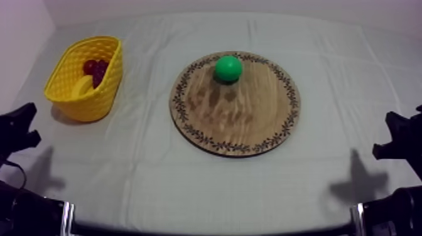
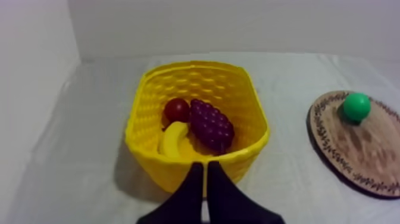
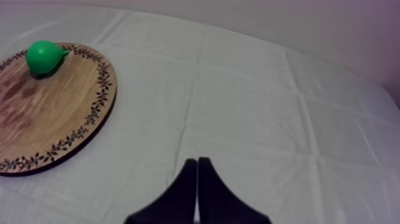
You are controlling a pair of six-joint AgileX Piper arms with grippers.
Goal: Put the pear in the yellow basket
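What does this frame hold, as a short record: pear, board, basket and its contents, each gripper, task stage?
pear: green, on the board near its far rim, nothing touching it
board: mid-table, carries the pear alone
basket: on my left side, apart from the board
basket contents: banana, grapes, small red fruit
left gripper: shut on nothing, just before the basket
right gripper: shut on nothing, over the cloth beside the board
task stage: pear not yet picked up
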